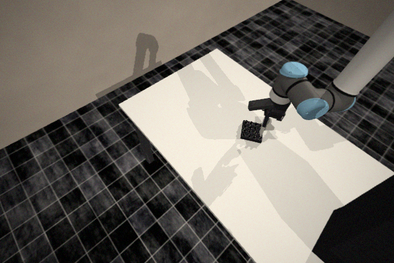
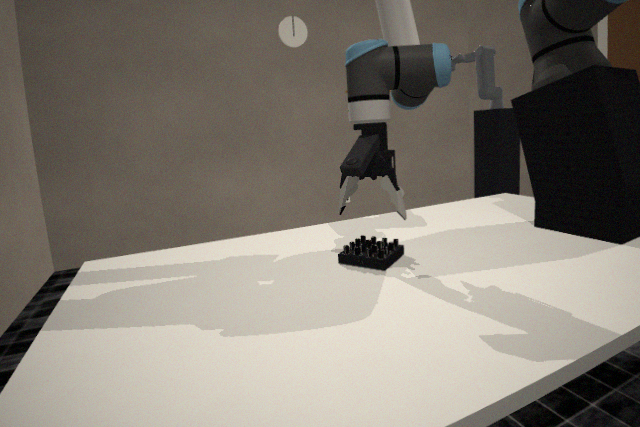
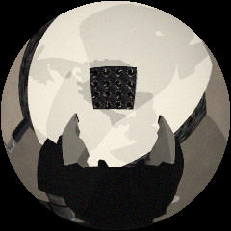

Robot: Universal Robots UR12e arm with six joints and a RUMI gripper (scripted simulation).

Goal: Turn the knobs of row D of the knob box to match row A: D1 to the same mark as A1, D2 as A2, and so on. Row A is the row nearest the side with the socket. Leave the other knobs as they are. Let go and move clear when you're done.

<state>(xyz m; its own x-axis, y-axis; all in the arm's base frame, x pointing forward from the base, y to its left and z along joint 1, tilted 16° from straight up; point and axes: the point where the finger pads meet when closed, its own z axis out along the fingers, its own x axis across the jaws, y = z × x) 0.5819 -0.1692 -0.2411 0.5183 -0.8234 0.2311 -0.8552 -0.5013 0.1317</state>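
The knob box [image 1: 251,140] [image 2: 361,261] [image 3: 114,88] is a small black block lying flat on the white table [image 1: 178,120] [image 2: 180,375] [image 3: 53,87]. Its top carries a grid of upright black knobs. The marks, the row letters and the socket are too small to make out. My gripper [image 2: 373,214] [image 3: 118,115] is wide open with nothing between its jaws. It hangs above the table, just beside the box in the top view and clearly above it in the exterior view. In the wrist view the box lies ahead of the fingertips, between their lines. Neither jaw touches a knob.
The arm's dark pedestal [image 1: 359,222] [image 2: 578,164] stands at one end of the table. A second, smaller dark pedestal [image 2: 496,153] with a grey arm is behind the table. The arm's shadows fall across the table around the box.
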